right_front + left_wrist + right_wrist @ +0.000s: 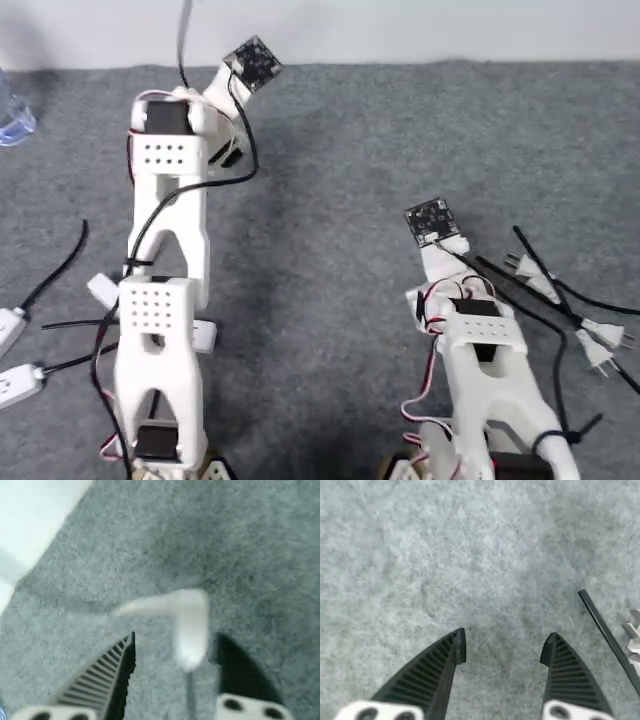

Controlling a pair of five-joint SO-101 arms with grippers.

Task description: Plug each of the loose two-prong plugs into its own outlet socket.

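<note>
Nothing looks plugged in yet. The right gripper point(506, 636) hangs spread and empty. The left gripper point(176, 640), also spread, brackets a blurred white piece point(190, 625), maybe a plug. The sockets point(12, 328) sit at the left edge, well apart from three plugs point(533, 274) lying loose beside the right arm point(485, 350).

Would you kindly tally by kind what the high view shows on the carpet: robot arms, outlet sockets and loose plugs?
Arms: 2
Outlet sockets: 4, two partly behind an arm
Loose plugs: 3
Total: 9
</note>
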